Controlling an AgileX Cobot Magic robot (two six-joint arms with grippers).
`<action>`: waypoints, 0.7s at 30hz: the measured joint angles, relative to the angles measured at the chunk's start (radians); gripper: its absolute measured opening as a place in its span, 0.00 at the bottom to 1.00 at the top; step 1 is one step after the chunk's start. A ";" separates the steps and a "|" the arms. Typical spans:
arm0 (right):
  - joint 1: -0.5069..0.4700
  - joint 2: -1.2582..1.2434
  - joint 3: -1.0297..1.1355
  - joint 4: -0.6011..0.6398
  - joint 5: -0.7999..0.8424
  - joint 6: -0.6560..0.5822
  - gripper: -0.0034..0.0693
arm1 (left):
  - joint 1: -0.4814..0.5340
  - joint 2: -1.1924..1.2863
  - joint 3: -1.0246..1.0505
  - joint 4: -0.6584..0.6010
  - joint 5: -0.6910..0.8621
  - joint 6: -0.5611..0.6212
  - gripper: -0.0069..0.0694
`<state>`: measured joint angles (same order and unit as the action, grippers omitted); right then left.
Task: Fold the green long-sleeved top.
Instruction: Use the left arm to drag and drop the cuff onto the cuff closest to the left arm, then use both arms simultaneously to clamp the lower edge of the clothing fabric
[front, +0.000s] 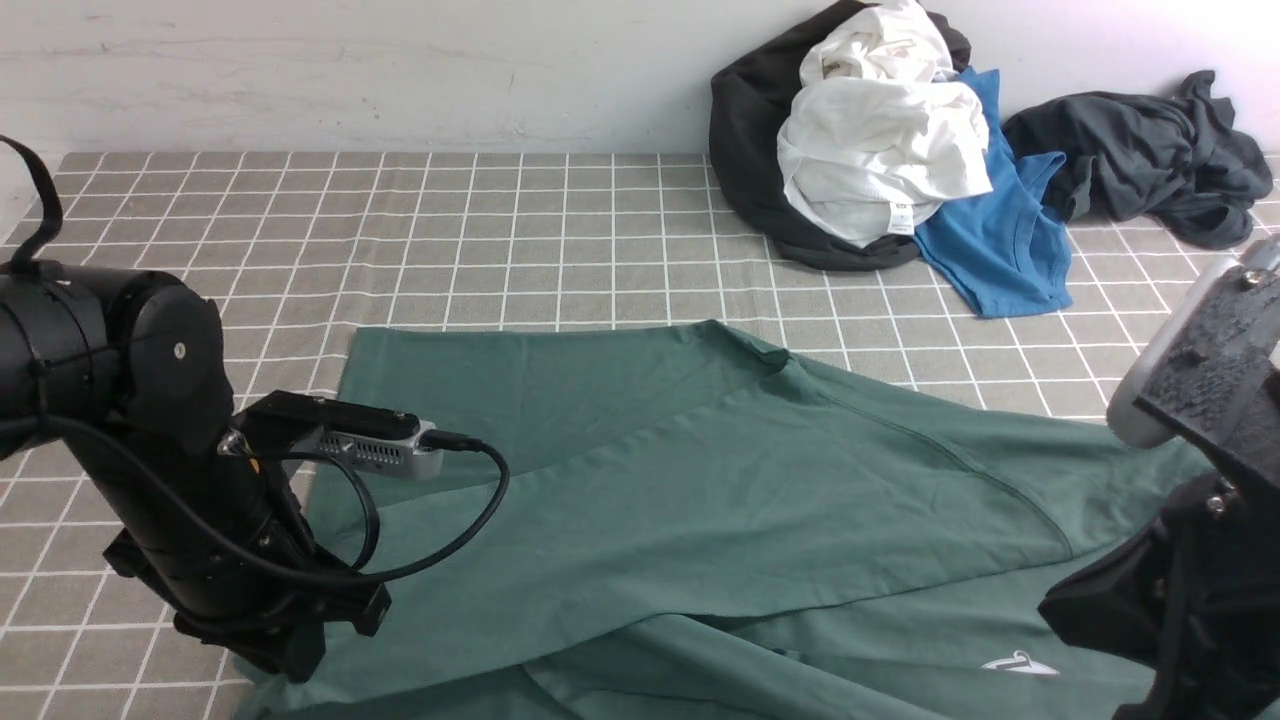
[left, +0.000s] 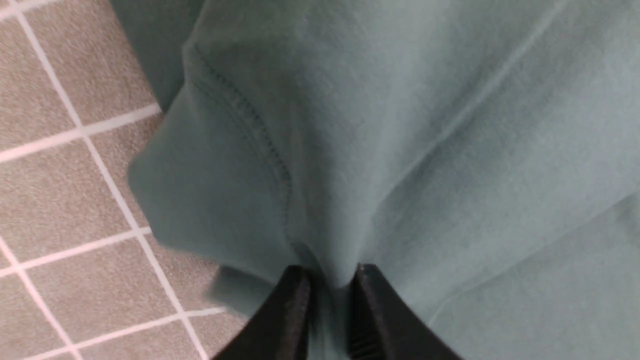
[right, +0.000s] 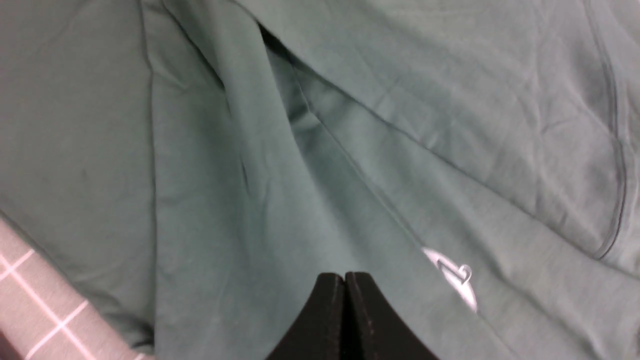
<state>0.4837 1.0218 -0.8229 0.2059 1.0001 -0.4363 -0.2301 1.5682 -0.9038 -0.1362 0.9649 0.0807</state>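
Across the near part of the gridded worktop (front: 470, 240), between and beneath the two arms, the green long-sleeved top (front: 620, 480) lies broad and loosely layered, running out of the front view at its lower edge. Left claw (left: 330, 285) down at the left border of the cloth: tips slightly apart, a raised ridge of fabric between them; cannot tell whether they pinch it. Right claw (right: 345, 282) closed, nothing seen in its grip, over the chest area. Folding looks unfinished; slack ridges cross the lower layers. Main risk, as I judge it: lifting the left claw while cloth clings between its tips would drag that border back and spoil the lay. A grip catching just the upper layer could separate the plies; one catching too many could shift the whole garment. Low travel by the right claw might snag the ridges or push them into deeper creases. Markings: small white emblem (front: 1020, 664) on the chest, a curved stroke with a hooked shape, partly within a crease; no brand name legible. White garment (front: 880, 140) in the far pile carries a small tag (front: 901, 218), print too fine to read. Blue (front: 1010, 230) and dark grey garments (front: 1150, 150) beside it: no lettering made out.
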 joint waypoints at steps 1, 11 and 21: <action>0.000 0.000 -0.002 0.000 0.018 0.006 0.03 | 0.000 0.000 0.000 0.006 -0.002 0.002 0.32; 0.014 -0.021 -0.043 0.023 0.234 0.064 0.03 | -0.124 -0.126 0.009 -0.008 0.111 0.151 0.65; 0.023 -0.112 -0.043 0.042 0.247 0.067 0.03 | -0.542 -0.234 0.271 0.062 0.106 0.349 0.64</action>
<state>0.5065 0.9100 -0.8654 0.2482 1.2470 -0.3693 -0.7722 1.3341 -0.6324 -0.0742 1.0708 0.4295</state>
